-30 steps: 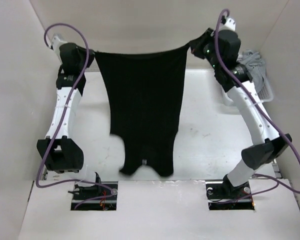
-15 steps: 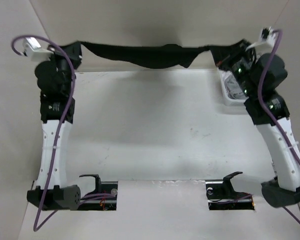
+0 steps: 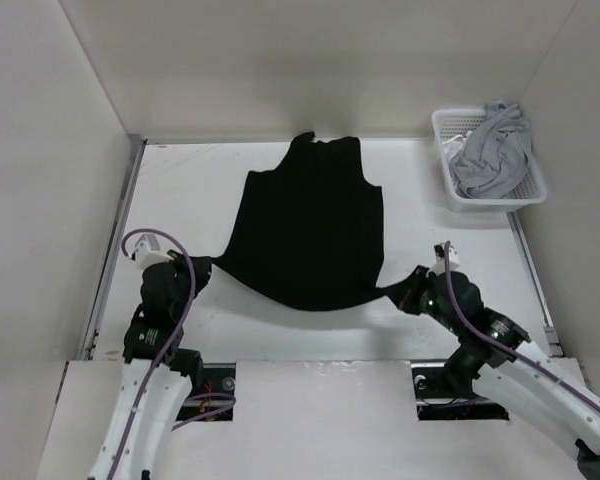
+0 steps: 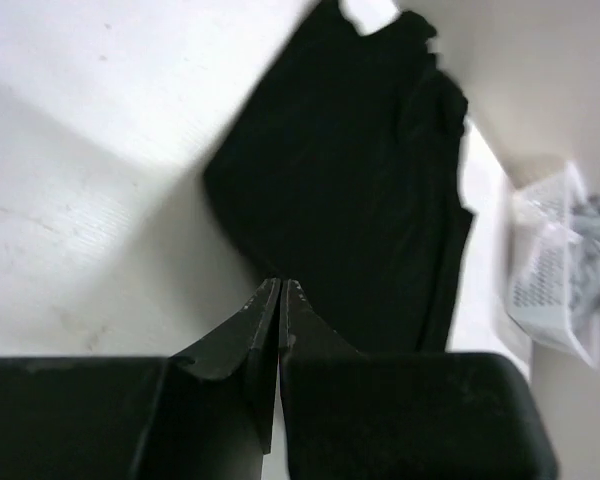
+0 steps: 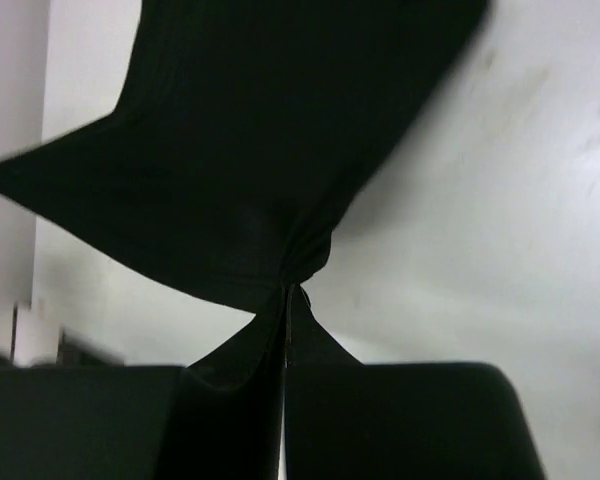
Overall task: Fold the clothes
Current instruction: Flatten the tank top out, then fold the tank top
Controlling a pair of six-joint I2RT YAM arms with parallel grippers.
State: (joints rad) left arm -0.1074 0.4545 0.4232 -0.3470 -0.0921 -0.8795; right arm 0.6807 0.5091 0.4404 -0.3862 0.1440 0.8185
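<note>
Jaws: left gripper (image 3: pixel 202 268) and right gripper (image 3: pixel 408 294) each pinched tight on a near corner of the black shirt (image 3: pixel 310 225) | Shirt: spread flat mid-table (image 3: pixel 180 190), near edge sagging between grippers | Step: likely laying out before the first fold | Next: release corners, regrasp a side edge.

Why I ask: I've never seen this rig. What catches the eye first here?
The black shirt dominates, spread across the middle of the white table with its collar toward the far wall. The left gripper and the right gripper are each shut on one of its near corners. In the far right corner, a white basket holds a crumpled grey garment.
</note>
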